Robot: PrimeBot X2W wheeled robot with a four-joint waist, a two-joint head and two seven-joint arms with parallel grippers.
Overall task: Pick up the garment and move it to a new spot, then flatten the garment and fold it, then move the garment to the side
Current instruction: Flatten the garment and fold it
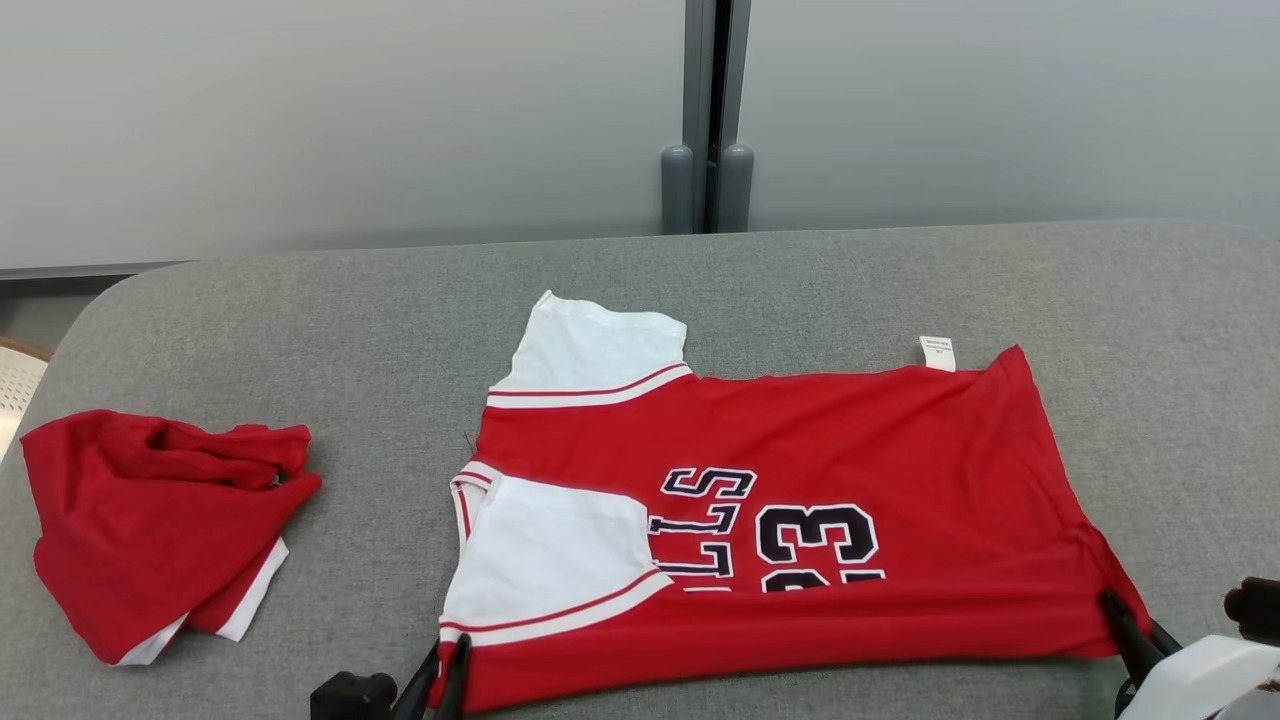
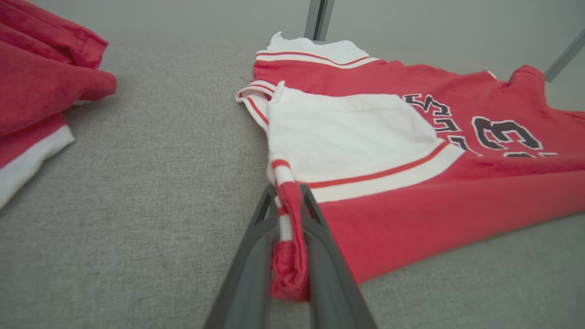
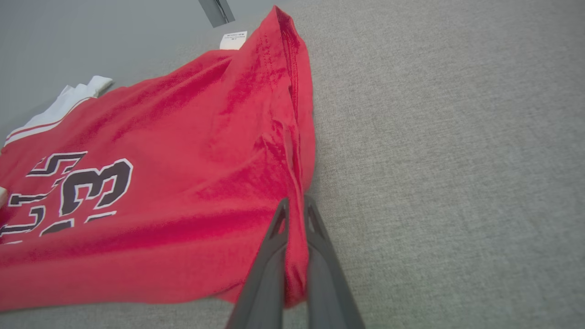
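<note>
Snugly, garment (image 1: 850, 430) ends in both claws (image 2: 285, 194) (image 3: 296, 203)

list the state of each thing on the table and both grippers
jersey: lying flat, near edge folded over the lettering
left gripper: shut on the jersey's sleeve-end corner
right gripper: shut on the jersey's hem-end corner
second red garment: crumpled, apart at the left

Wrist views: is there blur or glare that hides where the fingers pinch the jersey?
Left wrist view: the left gripper goes soft and blurred towards the bottom edge, yet the pinched edge of the jersey reads clearly. Right wrist view: the right gripper is soft and blurred towards the bottom edge too, with a mild sheen on the red cloth but no glare. Head view: flat, even light, faint shadows only.
</note>
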